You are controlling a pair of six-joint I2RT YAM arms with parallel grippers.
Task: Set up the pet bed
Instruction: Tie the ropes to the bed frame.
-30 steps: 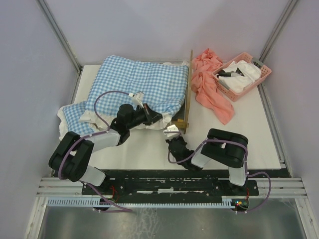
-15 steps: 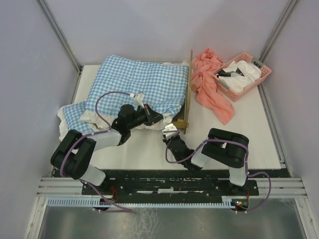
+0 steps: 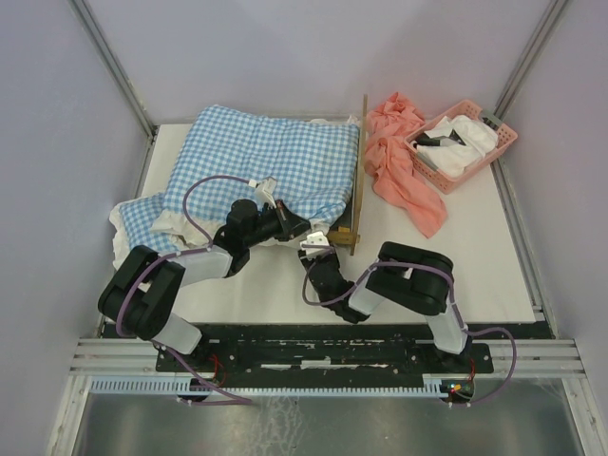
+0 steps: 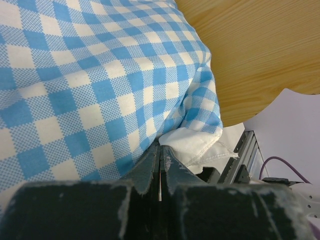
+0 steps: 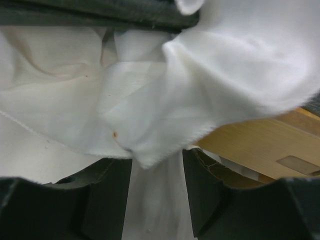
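The pet bed (image 3: 360, 180) lies under a blue-and-white checked cushion (image 3: 266, 157), so only its light-wood headboard (image 4: 260, 50) and near rail (image 5: 255, 145) show. My left gripper (image 3: 302, 228) is shut, and its tips (image 4: 160, 150) press into the cushion's near edge, where the check (image 4: 90, 75) meets the white frill. Whether fabric is pinched there I cannot tell. Just right of it, my right gripper (image 3: 312, 249) stands open below the same corner. A point of the white frill (image 5: 200, 65) hangs down between its fingers (image 5: 157, 165).
A pink cloth (image 3: 399, 161) lies crumpled right of the headboard. Behind it at the back right stands a pink basket (image 3: 503, 142) with white items. A smaller checked piece (image 3: 142, 223) sits at the left edge. Bare white table (image 3: 456, 266) spreads to the right front.
The right gripper has gone from shut to open and moved left and forward, up to the cushion's near corner. The left gripper stayed shut and barely shifted.
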